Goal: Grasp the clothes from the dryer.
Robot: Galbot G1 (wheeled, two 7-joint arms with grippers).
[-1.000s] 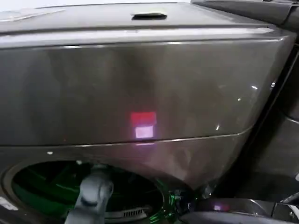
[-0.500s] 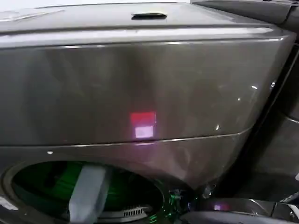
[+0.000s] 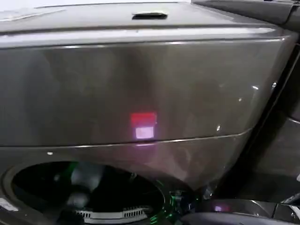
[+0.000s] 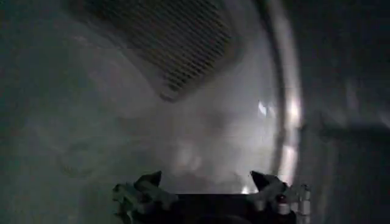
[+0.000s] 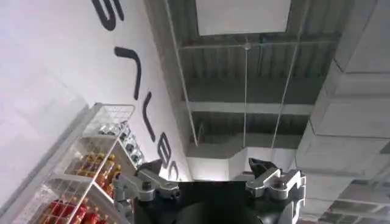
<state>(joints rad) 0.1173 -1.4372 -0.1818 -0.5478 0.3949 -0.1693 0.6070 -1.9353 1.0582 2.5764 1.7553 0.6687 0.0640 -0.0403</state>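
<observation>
The clothes cannot be made out with certainty: inside the drum only a pale, blurred patch (image 4: 192, 155) is seen in the left wrist view, low on the drum's wall, and it cannot be told whether this is fabric or a reflection. The dryer (image 3: 140, 89) is seen from the head view as a large dark bronze-grey machine, with a small red-pink light (image 3: 143, 125) on its front panel and the round porthole (image 3: 89, 194) open below. Through the porthole a grey blurred shape (image 3: 84, 180), the left arm, is seen reaching into the dark drum. In the left wrist view the left end effector (image 4: 207, 181) is inside the drum, its fingers held wide apart with nothing between them. A perforated grille (image 4: 167, 42) is seen on the drum wall ahead of it, and the bright metal rim (image 4: 286, 109) runs beside.

The right end effector (image 5: 207, 173) is pointed upward, away from the dryer, toward a ceiling (image 5: 256, 79) with beams; its fingers are also spread wide and nothing is held. A wire shelf with bottles (image 5: 91, 176) stands against a white wall near it.
</observation>
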